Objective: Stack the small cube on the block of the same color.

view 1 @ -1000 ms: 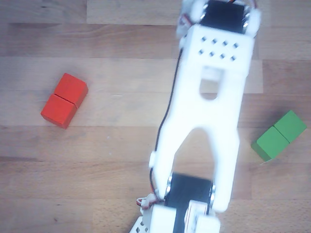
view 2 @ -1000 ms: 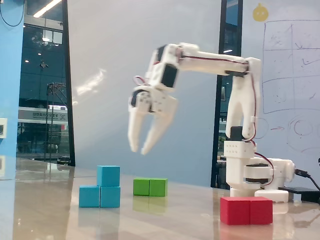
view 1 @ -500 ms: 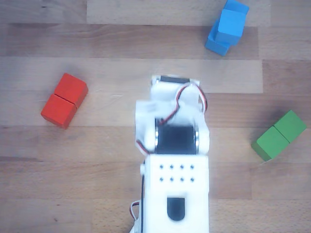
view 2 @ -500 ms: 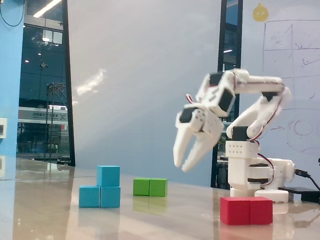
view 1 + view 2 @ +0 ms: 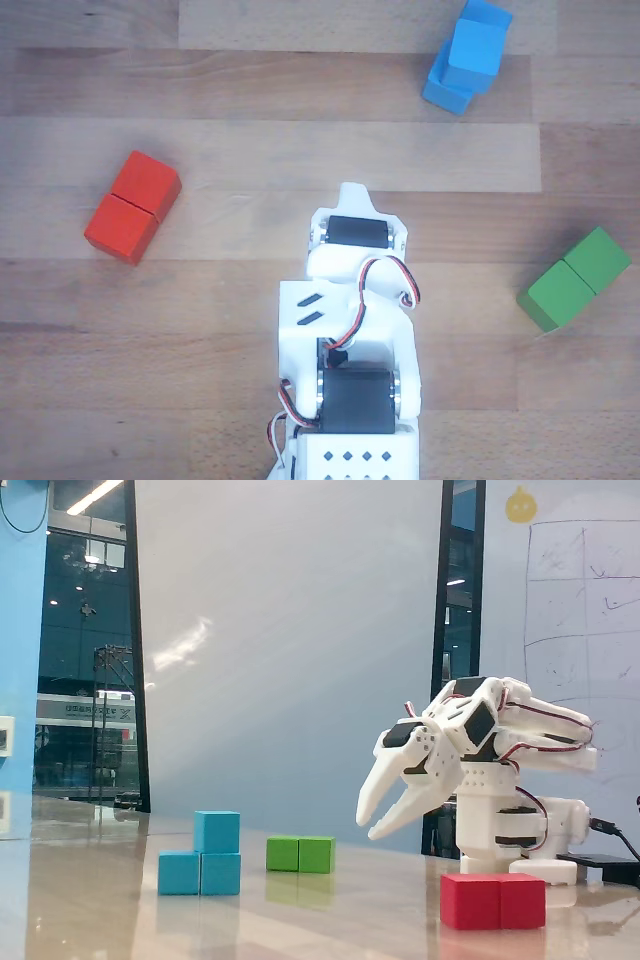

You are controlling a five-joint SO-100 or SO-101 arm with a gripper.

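The small blue cube (image 5: 478,42) sits on top of one end of the blue oblong block (image 5: 445,90) at the far right of the table in the other view. In the fixed view the cube (image 5: 217,832) rests on the right half of the block (image 5: 180,873). My gripper (image 5: 371,823) hangs in the air well to the right of the stack, pointing down towards it, with its jaws slightly apart and nothing between them. In the other view the gripper (image 5: 350,192) is seen from above, near the middle of the table.
A red double block (image 5: 132,207) lies at the left in the other view and in front of the arm's base in the fixed view (image 5: 493,900). A green double block (image 5: 575,278) lies at the right, and behind the blue stack in the fixed view (image 5: 300,854).
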